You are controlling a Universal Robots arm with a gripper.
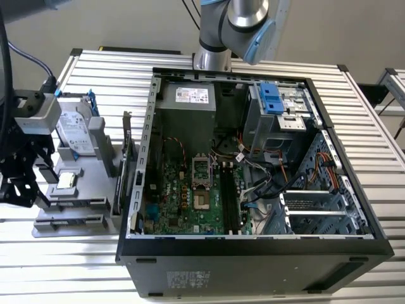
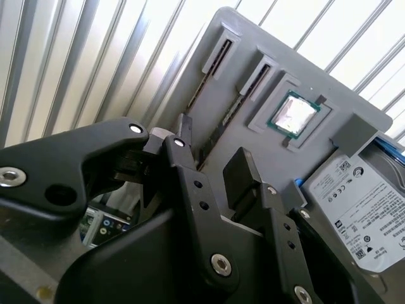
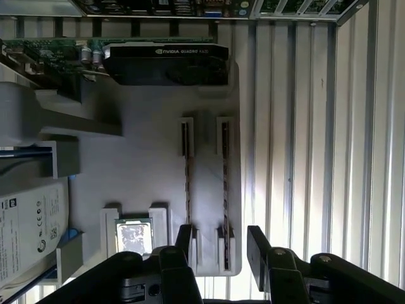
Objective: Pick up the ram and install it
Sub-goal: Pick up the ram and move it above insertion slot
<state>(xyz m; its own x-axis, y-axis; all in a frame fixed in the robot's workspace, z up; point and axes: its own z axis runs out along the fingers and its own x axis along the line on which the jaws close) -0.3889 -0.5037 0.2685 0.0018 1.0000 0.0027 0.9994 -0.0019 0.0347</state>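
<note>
Two ram sticks stand edge-on as narrow dark strips in the slots of a grey holder tray (image 3: 152,152). One ram stick (image 3: 224,190) lies nearest the tray's edge, the other (image 3: 187,183) beside it. My gripper (image 3: 220,244) is open and hovers over the end of the outer stick, with one black finger (image 3: 256,244) on either side and nothing held. In the second wrist view the gripper (image 2: 212,158) sits at the near end of a ram strip (image 2: 234,111). In the exterior view the gripper (image 1: 28,190) hangs over the tray's end (image 1: 69,221) at that view's left.
The tray also holds a processor chip (image 3: 134,237), a silver hard drive (image 1: 76,130) and an expansion card (image 3: 164,63). The open computer case (image 1: 253,247) stands to the exterior view's right of the tray, with the motherboard's long memory slots (image 1: 231,196) exposed. Everything rests on a slatted metal table (image 1: 380,126).
</note>
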